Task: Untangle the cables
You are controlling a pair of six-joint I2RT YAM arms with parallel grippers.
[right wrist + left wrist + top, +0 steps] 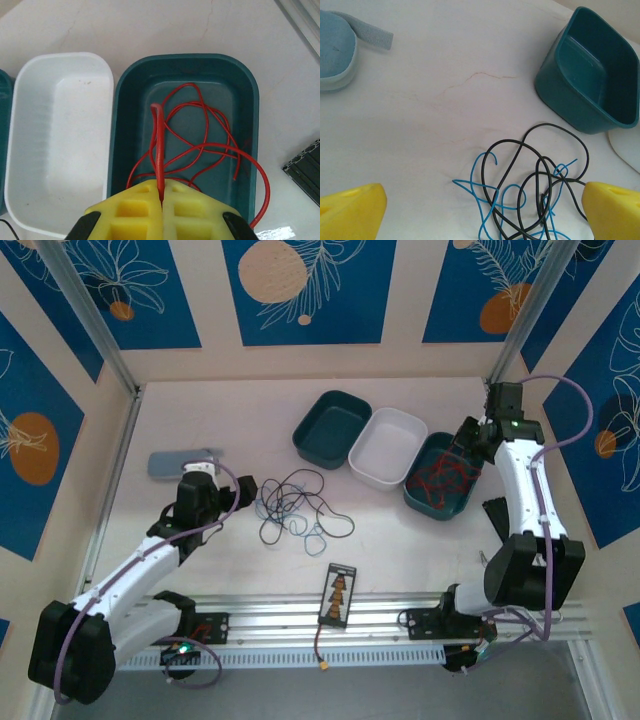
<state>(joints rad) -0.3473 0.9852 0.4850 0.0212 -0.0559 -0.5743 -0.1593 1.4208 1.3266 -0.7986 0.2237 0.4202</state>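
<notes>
Sorting by colour looks like the step in hand. The right tool, jaws pressed together, is clamped on a folded strand of the red cable and hangs directly over the teal tray nearest the right edge of the counter. Most of that red cable lies coiled on the tray floor, and one loop spills over the rim. Beside it, the white tray has nothing in it.

Mid-counter, the black and blue cables lie knotted together. The left tool hovers just above them, fingers wide apart, gripping nothing.

My read is that red is nearly delivered. Next, the right tool needs to let go so the strand drops inside the tray, and ideally tuck that stray loop in. The left needs to come down on a single blue or black strand, not a crossing, or the whole knot may lift together.
</notes>
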